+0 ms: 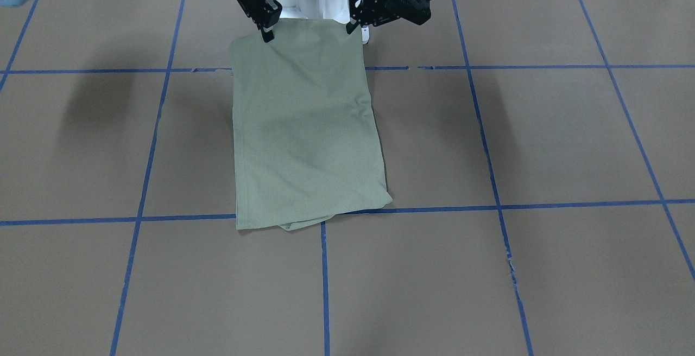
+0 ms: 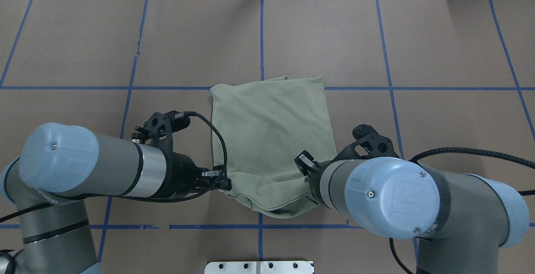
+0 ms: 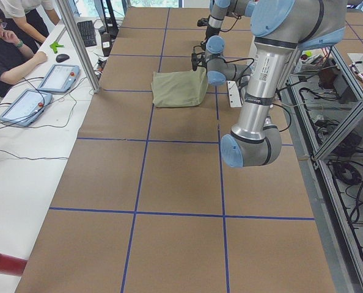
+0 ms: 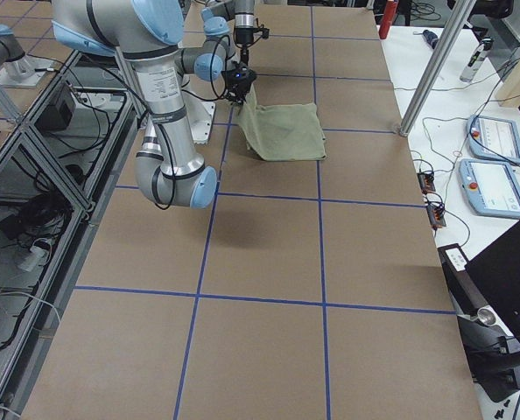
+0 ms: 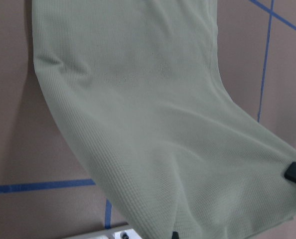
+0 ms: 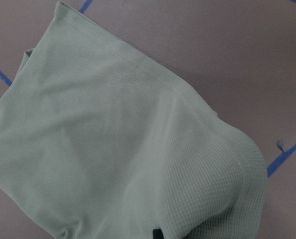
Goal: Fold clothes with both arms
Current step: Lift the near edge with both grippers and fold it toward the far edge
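Embossed "UR" logo on right arm's joint cap (image 2: pixel 393 196)

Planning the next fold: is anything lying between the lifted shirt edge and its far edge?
Nothing visible does. The left claw and right claw hold the shirt's near edge raised; nothing lies on the cloth or on the table around it.

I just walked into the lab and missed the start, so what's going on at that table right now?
A pale green shirt is being folded by the robot's two arms. It lies as a narrow rectangle on the table. The left gripper and the right gripper each pinch a corner of the edge nearest the robot's base, holding that edge raised off the table while the far end rests flat.
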You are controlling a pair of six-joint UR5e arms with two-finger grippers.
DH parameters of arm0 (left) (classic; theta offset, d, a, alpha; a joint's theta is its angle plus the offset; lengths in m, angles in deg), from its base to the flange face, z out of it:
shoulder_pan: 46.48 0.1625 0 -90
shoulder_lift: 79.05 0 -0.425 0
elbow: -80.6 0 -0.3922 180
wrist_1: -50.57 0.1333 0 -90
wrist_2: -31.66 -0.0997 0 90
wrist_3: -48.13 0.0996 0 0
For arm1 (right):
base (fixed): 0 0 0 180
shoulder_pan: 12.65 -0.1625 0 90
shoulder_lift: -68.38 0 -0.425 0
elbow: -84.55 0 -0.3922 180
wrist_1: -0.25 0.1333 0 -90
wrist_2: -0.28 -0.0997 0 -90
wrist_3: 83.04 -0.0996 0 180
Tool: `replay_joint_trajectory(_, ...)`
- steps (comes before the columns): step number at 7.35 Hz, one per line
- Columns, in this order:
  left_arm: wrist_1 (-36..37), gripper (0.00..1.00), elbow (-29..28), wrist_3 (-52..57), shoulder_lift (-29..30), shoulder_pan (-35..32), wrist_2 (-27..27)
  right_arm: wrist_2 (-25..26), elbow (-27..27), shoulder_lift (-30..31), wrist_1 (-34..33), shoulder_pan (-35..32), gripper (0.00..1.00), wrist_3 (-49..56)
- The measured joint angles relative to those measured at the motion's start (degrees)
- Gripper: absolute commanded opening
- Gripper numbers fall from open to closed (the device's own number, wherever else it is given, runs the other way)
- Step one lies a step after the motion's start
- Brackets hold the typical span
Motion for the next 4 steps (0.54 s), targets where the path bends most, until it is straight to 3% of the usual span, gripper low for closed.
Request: replay_joint_trajectory(4,-0.9,0.0,-18.2,8.8,8.1,-8.0,0.0,-0.3,19.3,-1.3,18.0,-9.1,0.0,8.5)
